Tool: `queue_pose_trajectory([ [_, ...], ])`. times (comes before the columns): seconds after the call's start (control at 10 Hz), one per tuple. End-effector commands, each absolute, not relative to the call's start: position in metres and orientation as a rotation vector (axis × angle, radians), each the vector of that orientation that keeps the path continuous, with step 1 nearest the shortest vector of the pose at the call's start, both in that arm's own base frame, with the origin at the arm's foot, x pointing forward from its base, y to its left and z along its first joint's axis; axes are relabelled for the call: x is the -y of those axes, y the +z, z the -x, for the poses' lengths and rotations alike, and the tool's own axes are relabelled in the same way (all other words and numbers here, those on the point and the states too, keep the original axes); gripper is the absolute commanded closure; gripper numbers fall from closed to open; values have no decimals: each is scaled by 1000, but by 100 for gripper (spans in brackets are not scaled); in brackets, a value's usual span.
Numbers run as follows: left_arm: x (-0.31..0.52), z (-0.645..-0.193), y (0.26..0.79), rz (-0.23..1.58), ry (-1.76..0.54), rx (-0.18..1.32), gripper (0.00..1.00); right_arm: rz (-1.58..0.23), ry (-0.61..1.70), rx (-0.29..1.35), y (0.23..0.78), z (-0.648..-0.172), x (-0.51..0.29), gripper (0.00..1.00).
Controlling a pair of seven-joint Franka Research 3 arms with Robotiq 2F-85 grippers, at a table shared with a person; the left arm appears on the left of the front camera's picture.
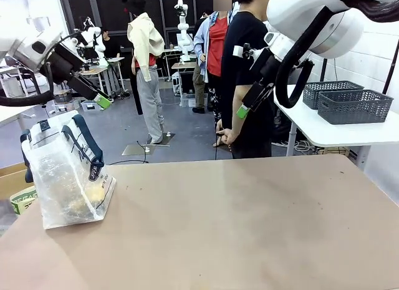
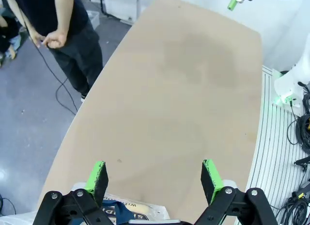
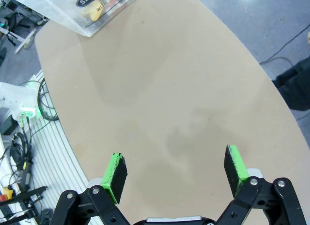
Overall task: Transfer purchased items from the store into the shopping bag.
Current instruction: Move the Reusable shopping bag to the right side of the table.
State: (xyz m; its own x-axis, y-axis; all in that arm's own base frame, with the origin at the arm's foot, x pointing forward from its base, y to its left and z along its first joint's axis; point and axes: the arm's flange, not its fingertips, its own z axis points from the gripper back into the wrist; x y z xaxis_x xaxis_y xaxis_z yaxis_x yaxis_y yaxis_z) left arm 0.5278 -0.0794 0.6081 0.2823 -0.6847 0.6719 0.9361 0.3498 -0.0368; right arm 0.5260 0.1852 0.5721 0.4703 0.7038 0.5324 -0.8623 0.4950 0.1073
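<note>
The shopping bag (image 1: 65, 178), clear plastic with navy handles, stands on the table's left side. Yellowish packaged goods (image 1: 81, 201) lie in its bottom. My left gripper (image 1: 103, 103) hangs high above and behind the bag. In the left wrist view this gripper (image 2: 154, 175) is open and empty, with the bag's top (image 2: 126, 209) just below it. My right gripper (image 1: 243, 110) is raised over the table's far right edge. Its wrist view shows it (image 3: 177, 169) open over bare tabletop, the bag (image 3: 82, 7) far off. Two dark grey slotted baskets (image 1: 352, 106) stand on a side table; which one is the store I cannot tell.
The brown table (image 1: 249, 227) stretches wide to the bag's right. A person in black (image 1: 246, 84) stands at the far edge, hands low, holding a cable. The white side table (image 1: 336, 131) stands at the back right. A cardboard box (image 1: 12, 178) sits at the left.
</note>
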Motion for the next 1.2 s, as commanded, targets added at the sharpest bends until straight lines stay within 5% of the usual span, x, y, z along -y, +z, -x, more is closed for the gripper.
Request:
queue_pose_trajectory([
  [0.0, 80, -527, 612, 474, -1130, 623, 0, -395, 982, 449, 572, -527, -186, 0],
  [1.1, 80, -527, 612, 474, -1130, 623, 0, -395, 982, 449, 572, -527, -186, 0],
])
